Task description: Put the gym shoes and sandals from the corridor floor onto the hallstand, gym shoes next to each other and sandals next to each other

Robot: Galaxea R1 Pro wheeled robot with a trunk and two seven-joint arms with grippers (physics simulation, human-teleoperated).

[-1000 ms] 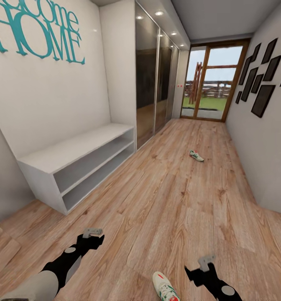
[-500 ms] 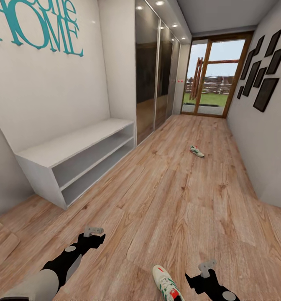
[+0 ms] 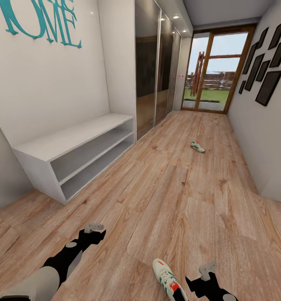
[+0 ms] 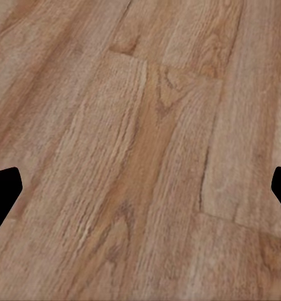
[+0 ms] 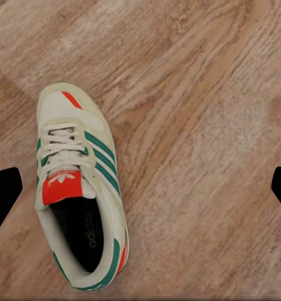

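Observation:
One gym shoe (image 3: 167, 279), cream-white with green stripes and a red tongue patch, lies on the corridor floor (image 3: 169, 200) close in front of me, just left of my right gripper (image 3: 208, 268). The right wrist view has this shoe (image 5: 78, 194) upright on its sole, off to one side of the open right gripper (image 5: 140, 188). The other gym shoe (image 3: 197, 146) lies far down the corridor. My left gripper (image 3: 93, 228) hovers open over bare planks (image 4: 140, 157). The sandals are out of view.
A short white two-shelf hallstand (image 3: 73, 156) with no upper shelf stands against the left wall under teal letters. Dark mirrored wardrobe doors (image 3: 151, 79) follow it. A glass door (image 3: 211, 71) closes the corridor's far end. Black frames (image 3: 268, 50) hang on the right wall.
The whole view has shifted as the camera moved, so more of the near gym shoe shows. Both shoes lie where they were, and both grippers stay open.

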